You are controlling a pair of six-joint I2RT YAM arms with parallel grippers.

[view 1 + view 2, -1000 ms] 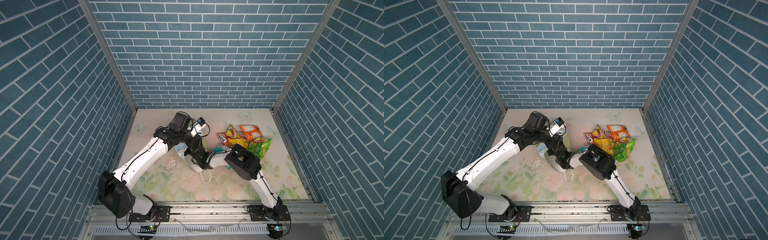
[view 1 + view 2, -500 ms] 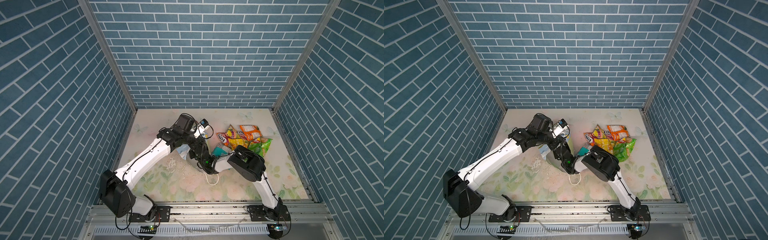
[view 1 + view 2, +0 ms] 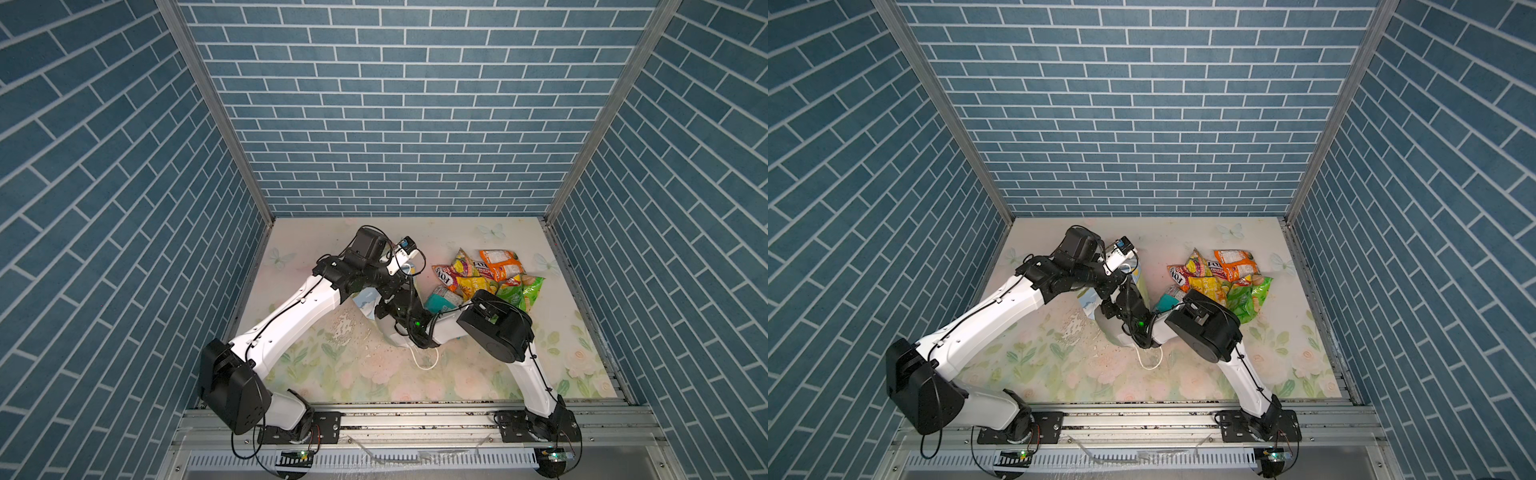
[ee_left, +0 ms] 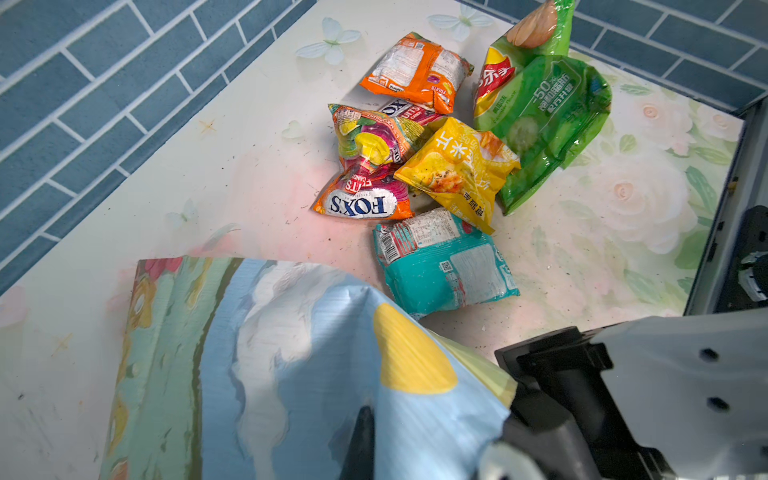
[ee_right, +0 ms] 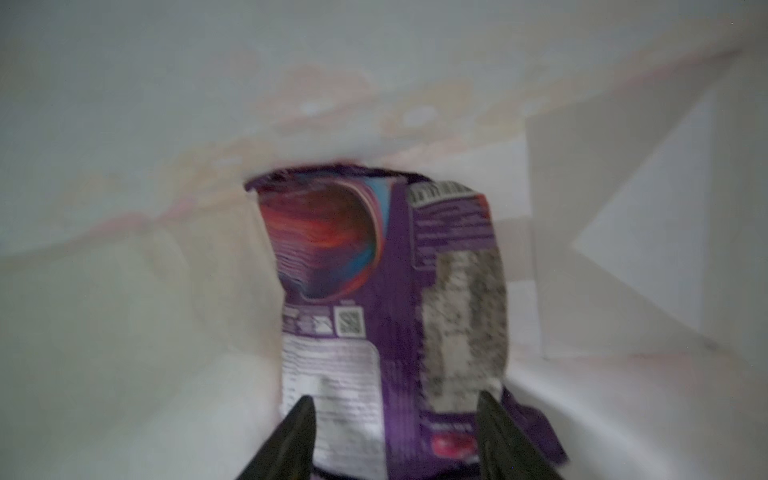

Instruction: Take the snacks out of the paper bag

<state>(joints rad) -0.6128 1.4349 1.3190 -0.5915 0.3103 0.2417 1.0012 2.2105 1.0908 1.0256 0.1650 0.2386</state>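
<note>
R end effector point(image 5: 392, 415) splayed astride purple pkt point(image 5: 374, 299).

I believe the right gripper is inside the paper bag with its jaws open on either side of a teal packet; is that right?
Not quite: that packet is purple, not teal, as the right wrist view shows. The right gripper is indeed inside the paper bag, jaws open on either side of it.

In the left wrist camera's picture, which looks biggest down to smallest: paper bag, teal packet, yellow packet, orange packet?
1. paper bag, largest, but nearest the camera.
2. teal packet.
3. yellow packet.
4. orange packet, smallest; it lies farther off.
</note>
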